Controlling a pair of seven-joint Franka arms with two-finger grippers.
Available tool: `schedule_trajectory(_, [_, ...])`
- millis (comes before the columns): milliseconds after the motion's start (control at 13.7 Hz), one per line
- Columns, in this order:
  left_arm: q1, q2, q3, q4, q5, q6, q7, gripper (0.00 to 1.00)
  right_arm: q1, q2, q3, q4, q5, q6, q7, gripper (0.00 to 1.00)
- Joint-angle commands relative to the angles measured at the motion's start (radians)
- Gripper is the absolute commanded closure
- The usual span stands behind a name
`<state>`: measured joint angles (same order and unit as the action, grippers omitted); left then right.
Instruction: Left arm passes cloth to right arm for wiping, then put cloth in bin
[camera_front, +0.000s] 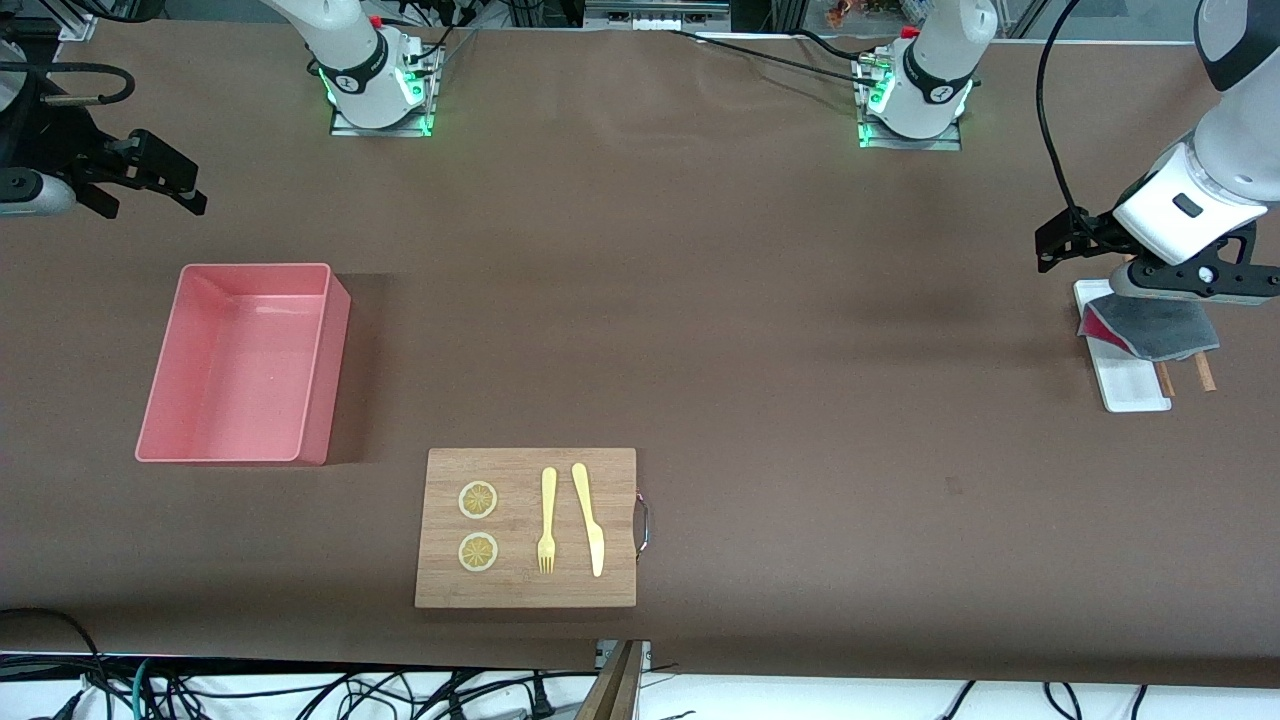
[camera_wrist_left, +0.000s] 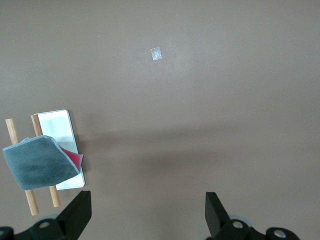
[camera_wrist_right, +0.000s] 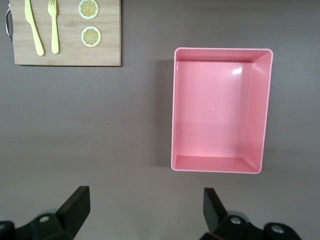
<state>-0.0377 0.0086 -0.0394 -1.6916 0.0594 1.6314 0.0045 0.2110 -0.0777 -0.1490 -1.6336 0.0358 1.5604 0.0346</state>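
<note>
The folded grey-and-crimson cloth (camera_front: 1155, 328) lies draped over two wooden sticks (camera_front: 1205, 372) across the small flat white tray (camera_front: 1135, 390), at the left arm's end of the table (camera_front: 700, 300). The left tool (camera_front: 1075, 240) hangs open and empty beside the cloth, above the table, clearly the closer arm. The right tool (camera_front: 150, 185) waits open near the empty pink rectangular plastic bin (camera_front: 320, 370), well apart from the cloth.

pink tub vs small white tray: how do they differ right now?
The pink rectangular plastic tub is deep, with upright walls; the small flat white tray is shallow. The tub is larger. The tub holds nothing; the tray carries two wooden sticks with a grey-and-crimson cloth draped over them. Both are rectangular and sit on the brown table.
</note>
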Motion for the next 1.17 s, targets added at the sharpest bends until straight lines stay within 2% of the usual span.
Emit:
schedule_trajectory(0, [-0.002, -0.001, -0.002, 0.018, 0.023, -0.022, 0.002, 0.0, -0.004, 0.006, 0.003, 0.021, 0.01, -0.006, 0.002, 0.0])
schedule_trajectory(584, [-0.004, 0.005, 0.0, 0.017, 0.02, -0.031, -0.001, 0.0, -0.005, 0.006, 0.003, 0.021, 0.004, -0.02, 0.002, 0.0])
schedule_trajectory(730, [-0.005, 0.011, -0.002, 0.017, 0.025, -0.089, 0.005, 0.0, -0.002, 0.006, 0.006, 0.021, -0.002, -0.019, 0.002, 0.0])
schedule_trajectory(876, [-0.001, 0.037, 0.001, 0.017, 0.026, -0.125, 0.13, 0.0, -0.004, 0.004, 0.005, 0.021, -0.002, -0.02, 0.002, 0.0])
schedule_trajectory(1094, [0.039, 0.07, 0.012, 0.017, 0.112, -0.117, 0.363, 0.0, -0.004, 0.006, 0.003, 0.02, -0.004, -0.02, -0.001, 0.0])
